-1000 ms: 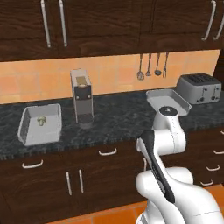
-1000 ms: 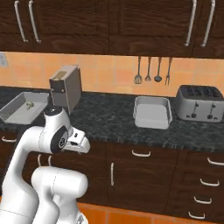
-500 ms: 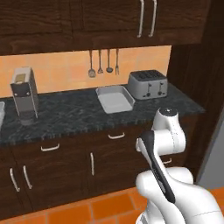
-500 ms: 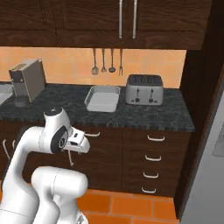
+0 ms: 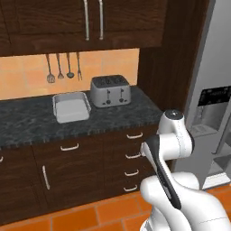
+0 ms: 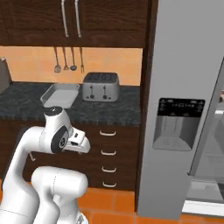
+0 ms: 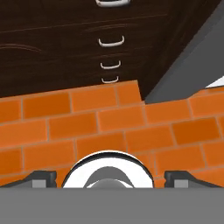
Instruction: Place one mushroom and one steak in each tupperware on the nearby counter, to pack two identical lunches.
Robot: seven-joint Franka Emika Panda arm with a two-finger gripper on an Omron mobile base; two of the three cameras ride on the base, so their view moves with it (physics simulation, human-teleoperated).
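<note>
A grey rectangular tupperware (image 5: 71, 107) (image 6: 60, 95) lies on the dark speckled counter (image 5: 27, 128) (image 6: 22, 109), left of a toaster, and looks empty. Only a bit of the food is in view, on the fridge shelf at the right edge. My arm is folded close over the base, away from the counter. In the hand view my gripper (image 7: 109, 177) points down at the orange tile floor (image 7: 109, 118). Its fingertips (image 7: 41, 177) stand far apart with nothing between them, so it is open.
A silver toaster (image 5: 110, 90) (image 6: 101, 86) stands at the counter's right end. Utensils (image 5: 63, 67) (image 6: 68, 59) hang on the wall behind. A tall grey fridge (image 5: 212, 103) (image 6: 183, 109) rises right of a dark wood panel. Drawers with silver handles (image 7: 109, 41) (image 5: 133, 155) face the arm.
The whole picture has shifted: the base has driven right along the counter. The coffee machine has almost left the view and the left container is gone, the fridge has come in. The gripper stays open.
</note>
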